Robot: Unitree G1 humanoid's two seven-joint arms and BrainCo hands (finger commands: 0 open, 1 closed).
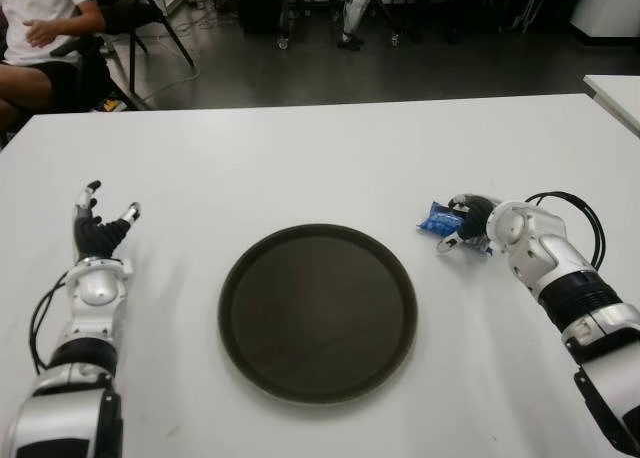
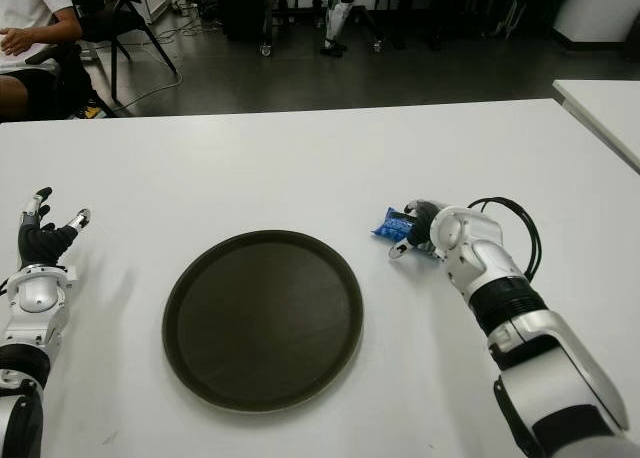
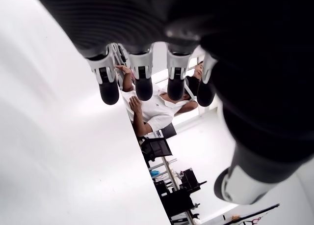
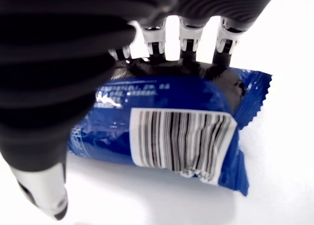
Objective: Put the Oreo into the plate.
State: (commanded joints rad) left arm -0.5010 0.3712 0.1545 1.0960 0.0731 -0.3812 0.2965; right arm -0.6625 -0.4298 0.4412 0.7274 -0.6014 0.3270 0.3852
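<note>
right hand (image 1: pixel 470 221) fingers (image 4: pixel 189 36) curled over the blue foil Oreo packet (image 1: pixel 438 219) near the bench's right edge, gripping to lift | round dark plate (image 1: pixel 318 313) mid-bench, bare | left hand (image 1: pixel 100 233) fingers apart, idle by the left edge

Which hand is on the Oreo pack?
The right hand, fingers curled over the blue Oreo pack right of the plate; the left hand is open.

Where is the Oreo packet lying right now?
The blue Oreo packet lies on the white table, to the robot's right of the dark plate, with the right hand's fingers curled over it.
</note>
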